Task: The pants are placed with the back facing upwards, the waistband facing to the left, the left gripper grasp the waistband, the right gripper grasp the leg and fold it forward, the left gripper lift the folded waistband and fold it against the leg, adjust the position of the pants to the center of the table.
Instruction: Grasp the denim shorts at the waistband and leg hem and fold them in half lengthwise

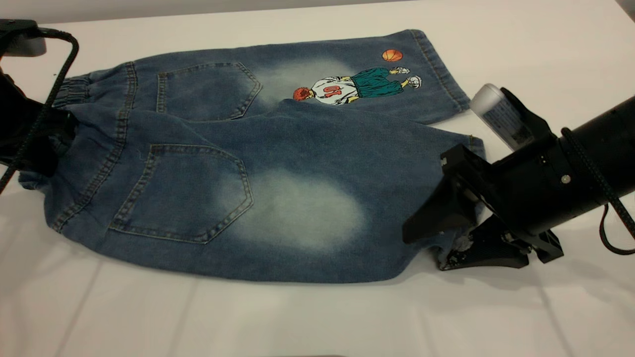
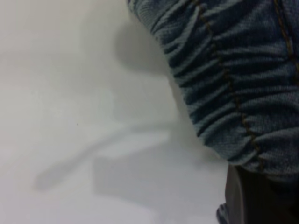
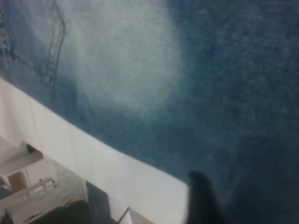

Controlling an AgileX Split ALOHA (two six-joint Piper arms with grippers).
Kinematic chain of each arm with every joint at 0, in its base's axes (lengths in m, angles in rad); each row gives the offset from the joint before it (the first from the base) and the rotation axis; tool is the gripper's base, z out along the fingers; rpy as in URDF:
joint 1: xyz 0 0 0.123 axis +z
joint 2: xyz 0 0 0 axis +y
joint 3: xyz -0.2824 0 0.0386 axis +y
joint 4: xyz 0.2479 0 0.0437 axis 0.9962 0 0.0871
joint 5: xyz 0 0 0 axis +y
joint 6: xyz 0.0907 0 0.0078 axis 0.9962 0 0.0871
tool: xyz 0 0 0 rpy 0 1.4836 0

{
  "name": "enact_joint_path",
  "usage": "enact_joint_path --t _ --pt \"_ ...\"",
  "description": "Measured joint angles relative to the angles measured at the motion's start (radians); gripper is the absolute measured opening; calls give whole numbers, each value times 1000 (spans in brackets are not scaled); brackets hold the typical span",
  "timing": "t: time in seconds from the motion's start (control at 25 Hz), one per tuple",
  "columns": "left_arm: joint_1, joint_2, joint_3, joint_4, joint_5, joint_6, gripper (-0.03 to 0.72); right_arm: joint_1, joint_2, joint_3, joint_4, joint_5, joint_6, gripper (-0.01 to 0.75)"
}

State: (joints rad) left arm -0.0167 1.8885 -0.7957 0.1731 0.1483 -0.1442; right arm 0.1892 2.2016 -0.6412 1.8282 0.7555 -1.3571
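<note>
A: Report the right claw (image 1: 449, 245).

B: The right claw sits at the pants' 4 o'clock edge, clamped on the hem of the leg (image 1: 297, 213). 1 black finger lies on top of the denim and the other is under it against the desk (image 1: 317, 317). In the right wrist view, a dark finger (image 3: 203, 198) overlaps the denim beside the pale faded oval.

A: Report the left claw (image 1: 44, 144).

B: The left claw is at the 9 o'clock end, closed on the waistband (image 1: 74, 91). The left wrist view shows the ruched elastic (image 2: 224, 84) raised off the white surface.

A: Garment position?

B: The pants (image 1: 238, 163) lie back side up, with 2 stitched pockets visible. The printed leg is at 1 o'clock, and the plain leg partly overlaps it at the crotch.
</note>
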Motion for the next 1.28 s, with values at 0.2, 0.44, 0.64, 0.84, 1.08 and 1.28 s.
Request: enact_joint_path --t 0.2,0.44,0.64,0.84,1.08,1.28 --pt "0 0 0 0 7 0 92 0 11 -1 1 -26 5 49" --pt "0 -35 -3 -33 81 -17 92 -8 -6 -15 -5 92 16 30" --pt "0 -70 -86 -137 335 24 92 -73 -80 -130 -10 274 149 30" --pt "45 -72 -238 -323 498 38 92 -121 -82 -315 -21 271 386 30" --pt "167 -23 -361 -530 523 54 92 -124 -1 -567 -32 158 604 30" --pt "209 60 -395 -738 438 54 92 -124 141 -785 -33 91 748 30"
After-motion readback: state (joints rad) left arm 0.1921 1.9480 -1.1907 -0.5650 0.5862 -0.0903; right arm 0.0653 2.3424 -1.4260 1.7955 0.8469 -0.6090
